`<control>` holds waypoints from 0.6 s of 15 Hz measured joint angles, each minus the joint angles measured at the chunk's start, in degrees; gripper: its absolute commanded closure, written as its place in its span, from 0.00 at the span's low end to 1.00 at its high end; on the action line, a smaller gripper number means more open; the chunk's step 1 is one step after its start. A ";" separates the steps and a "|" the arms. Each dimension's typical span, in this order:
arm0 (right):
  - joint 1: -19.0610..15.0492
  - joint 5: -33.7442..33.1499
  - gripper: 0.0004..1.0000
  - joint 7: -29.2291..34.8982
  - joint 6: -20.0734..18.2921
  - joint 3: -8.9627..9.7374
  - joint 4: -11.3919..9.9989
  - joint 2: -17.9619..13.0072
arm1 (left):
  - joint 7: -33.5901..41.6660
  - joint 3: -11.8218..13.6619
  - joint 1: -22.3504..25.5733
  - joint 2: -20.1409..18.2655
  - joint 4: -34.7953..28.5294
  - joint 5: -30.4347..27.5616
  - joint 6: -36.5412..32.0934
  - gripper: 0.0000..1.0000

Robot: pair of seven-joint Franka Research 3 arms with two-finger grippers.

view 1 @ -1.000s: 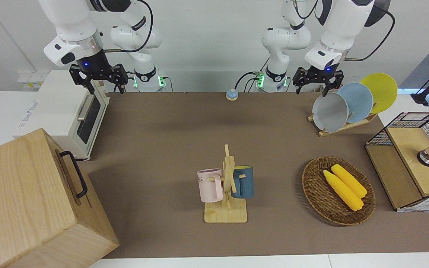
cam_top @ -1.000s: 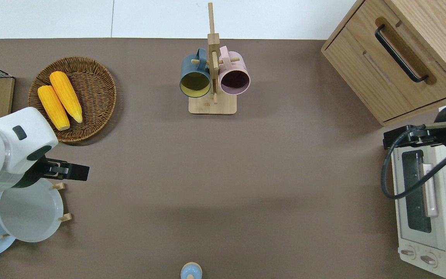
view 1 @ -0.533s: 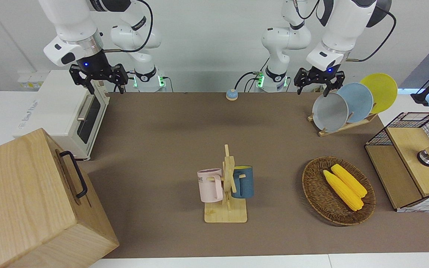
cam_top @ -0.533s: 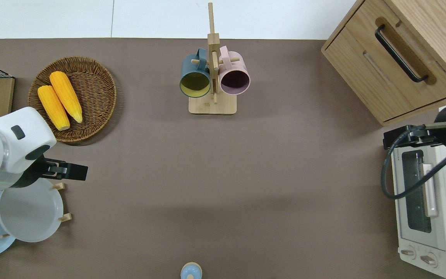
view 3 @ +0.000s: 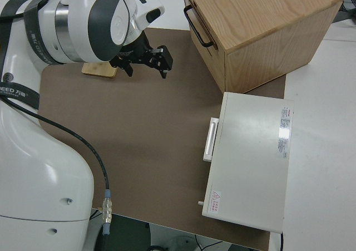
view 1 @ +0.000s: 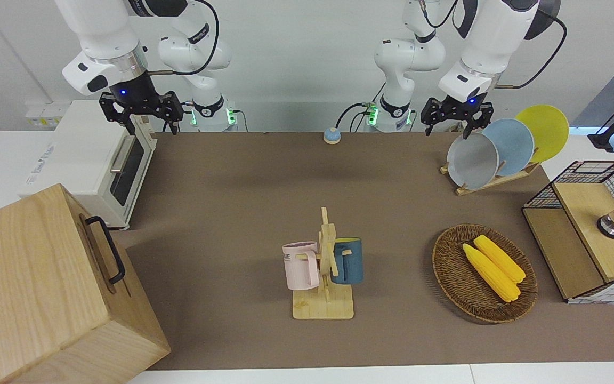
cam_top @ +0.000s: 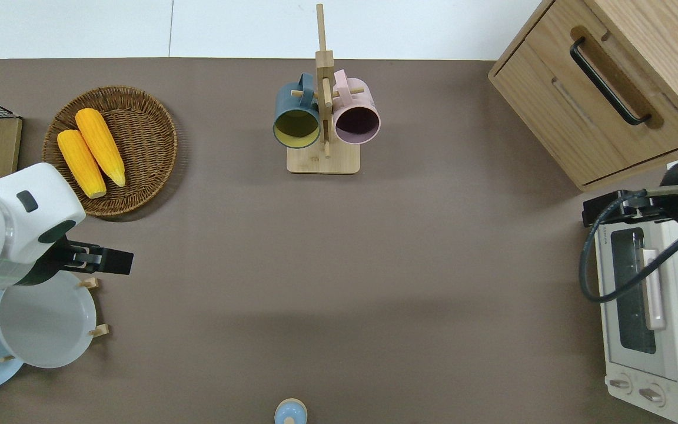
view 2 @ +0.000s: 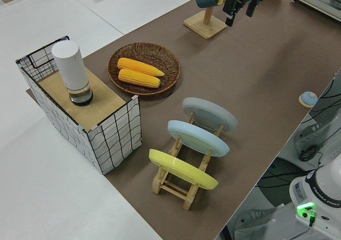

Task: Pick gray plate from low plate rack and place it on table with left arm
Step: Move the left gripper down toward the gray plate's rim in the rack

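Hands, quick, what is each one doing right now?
Left hand: open, over the gray plate's top rim, holding nothing.
Right hand: open, empty, parked.

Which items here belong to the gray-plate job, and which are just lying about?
Job: gray plate, low plate rack, table, left gripper.
Bystanders: light blue plate, yellow plate, mug stand, corn basket, toaster oven, wooden cabinet.

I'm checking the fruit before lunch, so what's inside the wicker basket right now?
The wicker basket holds two yellow corn cobs lying side by side, touching. Nothing else shows on the bare weave; whatever lies under the cobs is covered.
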 measured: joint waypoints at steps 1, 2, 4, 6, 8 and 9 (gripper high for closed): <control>0.00 0.00 0.02 0.00 0.00 0.00 0.00 0.00 | -0.07 0.13 0.15 0.00 -0.08 0.14 -0.12 0.00; 0.00 0.00 0.02 0.00 0.00 0.00 0.00 0.00 | -0.07 0.20 0.50 0.00 -0.15 0.54 -0.24 0.00; 0.00 0.00 0.02 0.00 0.00 0.00 0.00 0.00 | -0.07 0.63 1.20 0.00 -0.22 1.28 -0.86 0.00; 0.00 0.00 0.02 0.00 0.00 0.00 0.00 0.00 | 0.08 2.01 1.55 -0.05 -0.22 1.54 -1.70 0.00; 0.00 0.00 0.02 0.00 0.00 0.00 0.00 0.00 | 1.19 3.71 1.59 -0.11 -0.22 1.66 -2.20 0.00; 0.00 0.00 0.02 0.00 0.00 0.00 0.00 0.00 | 2.11 4.63 1.63 -0.13 -0.23 1.73 -2.38 0.00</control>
